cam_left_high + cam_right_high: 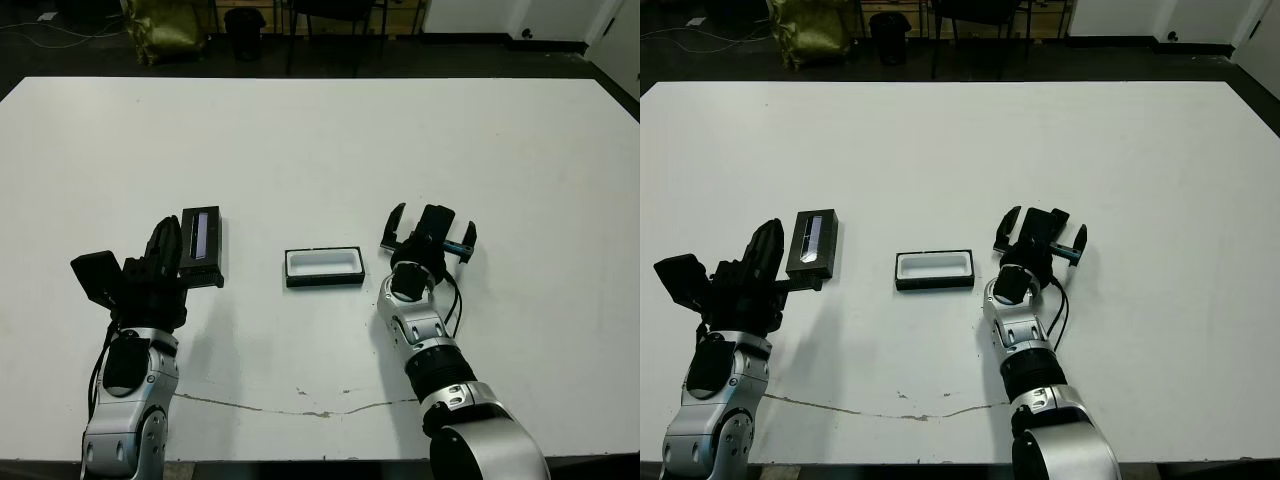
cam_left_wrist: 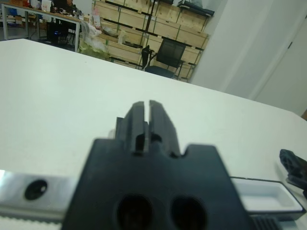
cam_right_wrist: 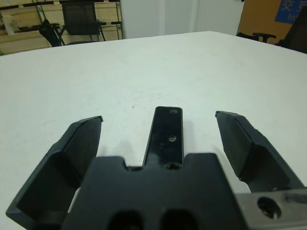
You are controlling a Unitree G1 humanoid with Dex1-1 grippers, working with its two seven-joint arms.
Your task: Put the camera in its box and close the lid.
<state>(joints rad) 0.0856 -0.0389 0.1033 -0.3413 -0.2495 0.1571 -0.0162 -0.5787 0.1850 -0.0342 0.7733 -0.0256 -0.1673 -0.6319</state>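
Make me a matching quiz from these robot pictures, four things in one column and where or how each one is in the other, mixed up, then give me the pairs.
Column one:
1. the camera
2. the box
3. the lid
4. the left gripper

Column two:
A. lying open on the table between the two arms, white lining showing
B. fingers closed together
C. between the spread fingers of the right gripper
D. on the robot's left side, beside the left gripper, pale strip facing up

Pairs: 1-C, 2-A, 3-D, 4-B

box between lid and camera
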